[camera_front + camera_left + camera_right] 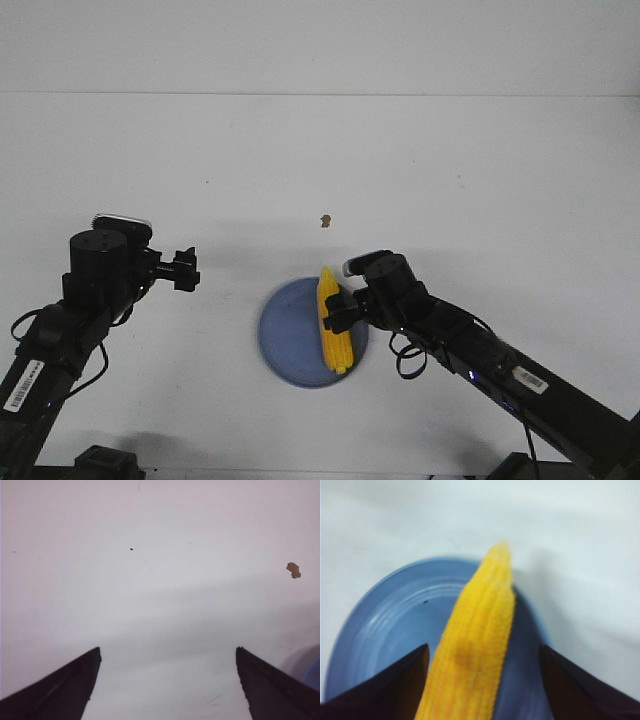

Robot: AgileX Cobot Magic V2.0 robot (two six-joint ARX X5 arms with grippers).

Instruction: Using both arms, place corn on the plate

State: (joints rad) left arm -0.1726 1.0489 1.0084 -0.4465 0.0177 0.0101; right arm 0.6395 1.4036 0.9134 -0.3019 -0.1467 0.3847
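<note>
The yellow corn [333, 325] lies on the right part of the blue plate [290, 345], pointed end away from the robot. My right gripper [338, 312] is over the corn's middle. In the right wrist view the right gripper [484, 647] is open, with the corn [480, 630] between the jaws over the plate [385, 625]; one finger is close to the cob and the other stands clear of it. My left gripper [188, 270] is open and empty, left of the plate. In the left wrist view the left gripper [167, 652] is over bare table.
A small brown speck [324, 220] lies on the white table beyond the plate; it also shows in the left wrist view [293, 570]. A sliver of the plate's rim [312, 672] shows at the edge of the left wrist view.
</note>
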